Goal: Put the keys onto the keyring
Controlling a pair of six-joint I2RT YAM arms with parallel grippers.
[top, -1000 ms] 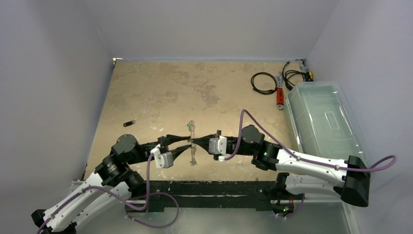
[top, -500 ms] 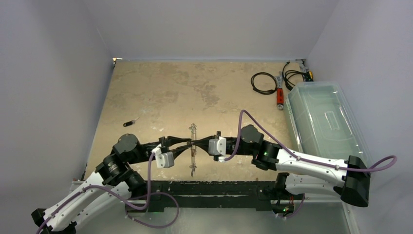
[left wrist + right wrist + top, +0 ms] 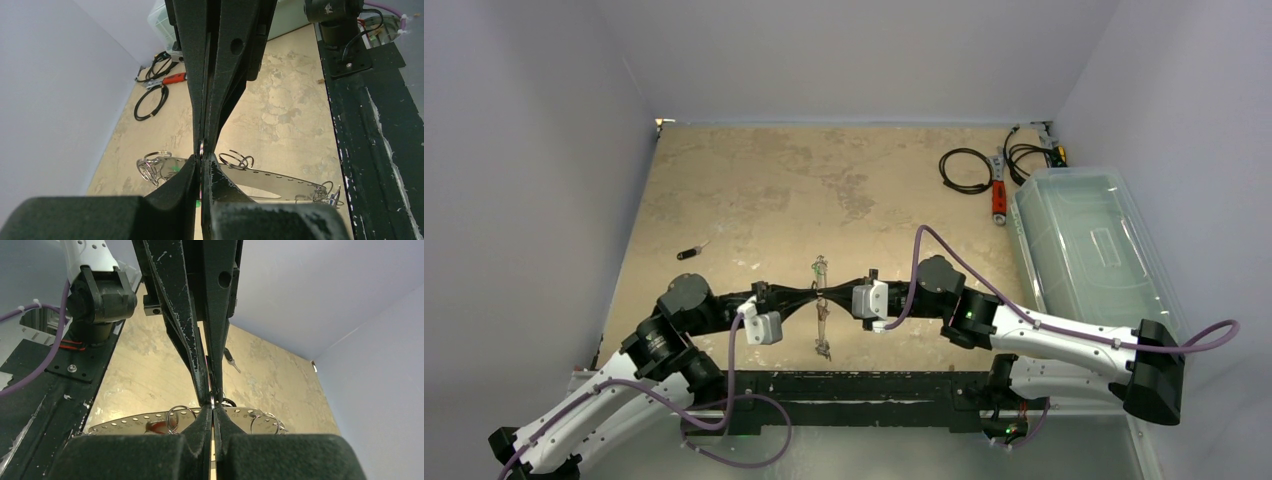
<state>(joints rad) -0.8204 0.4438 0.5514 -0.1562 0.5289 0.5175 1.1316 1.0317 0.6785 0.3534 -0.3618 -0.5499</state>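
One keyring [image 3: 822,320] and two grippers meet over the middle of the desk's near edge. The keyring hangs off the surface as a thin upright hoop, running from near edge toward far. The left gripper [image 3: 812,293] comes at it from the left edge's side and the right gripper [image 3: 831,292] from the right, tips almost touching each other. Both are clamped on the same stretch of thin wire. In the left wrist view its fingers [image 3: 187,172] are pressed together with only the wire between them, and the right wrist view shows the same of its own pair.

The hoop's wide flat crescent [image 3: 270,178], pierced with a row of small holes, lies just beyond the pinch point on the side away from each camera. Small split rings [image 3: 235,160] are strung along it in three clusters – one just beside the grip and one toward each end. Among them show a green tag [image 3: 173,161] and a red tag [image 3: 157,426]; how many keys hang there cannot be counted.

One loose key [image 3: 690,252] with a black head lies flat toward the left edge, well apart from both grippers.

In the far right corner sit a coiled black cable [image 3: 964,170] and one red-handled tool [image 3: 998,198]. One clear plastic bin [image 3: 1092,245] runs along the right edge.
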